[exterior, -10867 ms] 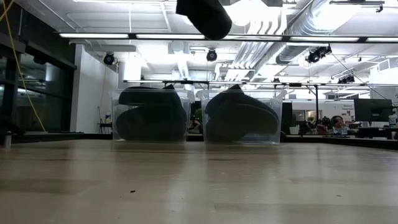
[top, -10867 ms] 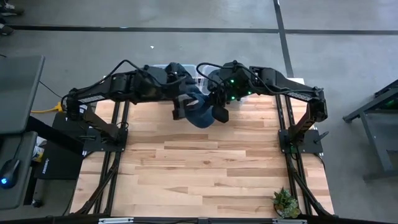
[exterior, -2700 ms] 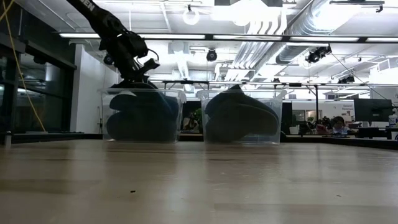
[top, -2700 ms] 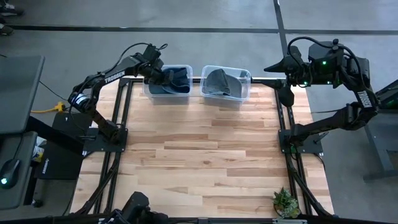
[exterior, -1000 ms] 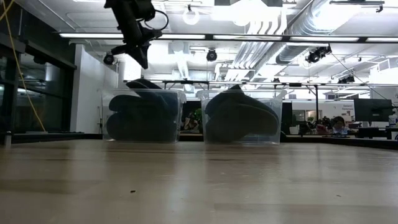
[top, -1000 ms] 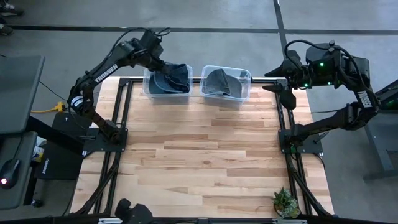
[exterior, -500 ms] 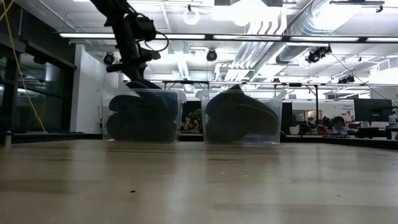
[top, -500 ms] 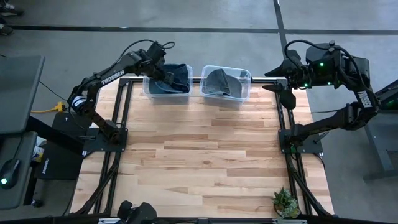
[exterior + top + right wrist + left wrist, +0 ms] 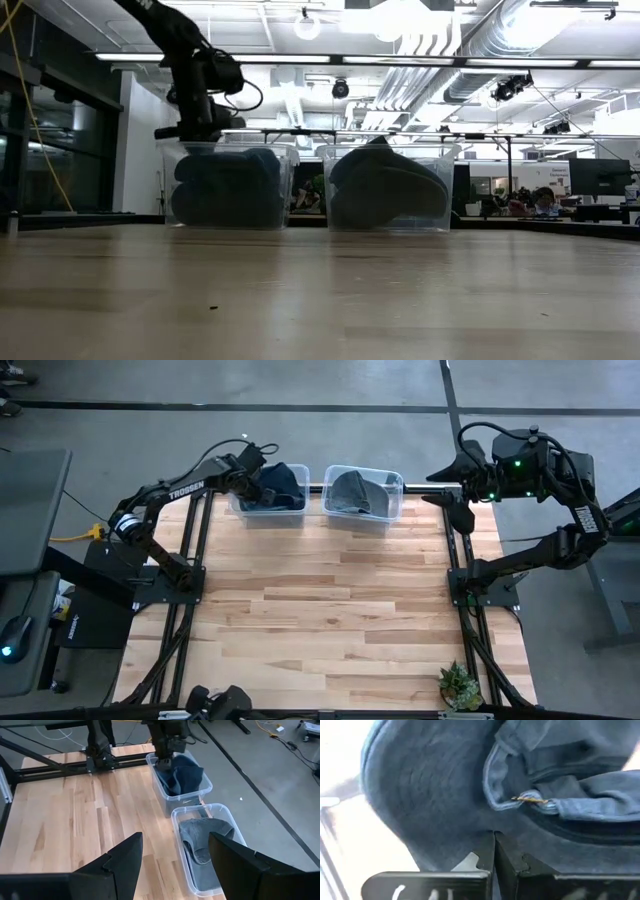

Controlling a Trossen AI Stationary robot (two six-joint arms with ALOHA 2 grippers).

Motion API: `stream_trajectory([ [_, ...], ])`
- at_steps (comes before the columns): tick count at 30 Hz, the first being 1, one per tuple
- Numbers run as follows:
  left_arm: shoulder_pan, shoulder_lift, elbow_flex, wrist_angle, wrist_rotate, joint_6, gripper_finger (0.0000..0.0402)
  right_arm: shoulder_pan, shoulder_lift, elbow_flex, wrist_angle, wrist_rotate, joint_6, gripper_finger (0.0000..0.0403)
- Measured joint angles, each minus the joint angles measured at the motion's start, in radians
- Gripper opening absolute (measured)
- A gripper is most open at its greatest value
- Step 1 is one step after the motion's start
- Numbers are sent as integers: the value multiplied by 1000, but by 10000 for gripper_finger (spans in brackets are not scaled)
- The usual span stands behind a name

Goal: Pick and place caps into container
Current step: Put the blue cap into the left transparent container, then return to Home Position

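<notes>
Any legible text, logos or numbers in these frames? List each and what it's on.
"TROSSEN": white lettering on the left arm link, high view.
White marks at the base of the left claw in the left wrist view: cut off, unreadable.
Small mark on the wall of the left container in the right wrist view: too small to read.
Caps, right container, table: no text visible.

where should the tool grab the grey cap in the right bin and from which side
Take the grey cap by its crown fabric, which bunches up highest in the clear right bin. Come straight down from above: the bin's walls close off every side, and only the open top gives access. The fabric looks soft, so a pinch on a raised fold would probably hold better than the brim, whose position is hard to make out.
</notes>
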Motion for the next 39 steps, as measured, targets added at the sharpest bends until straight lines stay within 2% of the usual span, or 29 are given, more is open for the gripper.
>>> stream_trajectory([
  [4, -1, 0, -20, 40, -3, 7, 1, 0, 0, 0, 0, 27, 14, 220],
  [6, -2, 0, -11, 66, 29, 30, 3, 0, 0, 0, 0, 37, 23, 220],
  [9, -2, 0, 29, 74, 78, 74, 6, 0, 0, 0, 0, 40, 26, 220],
  [18, -2, -6, 140, 52, 130, 197, 9, 0, 0, 0, 8, 68, 64, 220],
  [30, -30, -232, 139, 51, 263, 252, 10, 0, -62, -4, -7, 123, 85, 220],
  [34, -73, -344, 61, 110, 333, 249, 10, 0, -157, -121, 55, 144, 149, 220],
  [39, -181, -477, -107, 241, 343, 190, 10, 0, -329, -455, 240, 154, 220, 220],
])
